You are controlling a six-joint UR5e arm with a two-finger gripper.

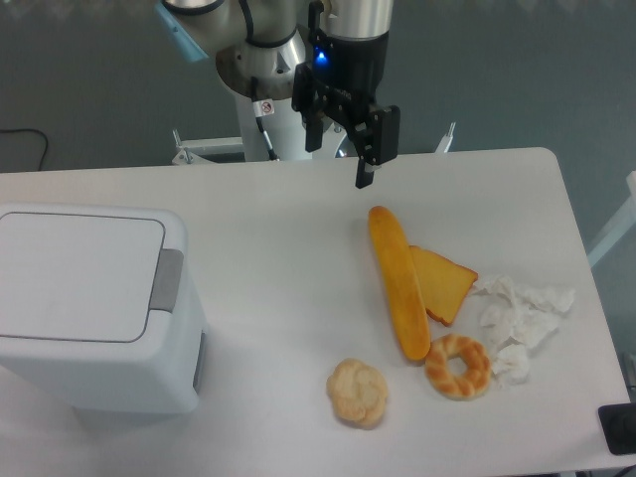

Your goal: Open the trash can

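1. One gripper [343, 149] hangs above the far part of the table [278, 298], holding nothing; its fingers [366, 169] point down and stand spread.
2. Just nearside of it lies a long bread loaf [397, 281], with a toast slice [443, 282] touching the loaf's right side.
3. Further toward the camera sit a ring-shaped bagel [458, 366], a round bun [358, 393] and crumpled tissue [517, 323].
4. Well apart, at the left edge of the picture, the trash can [89, 308] stands with its lid [75, 273] shut and its grey tab [167, 281] facing the gripper's side.
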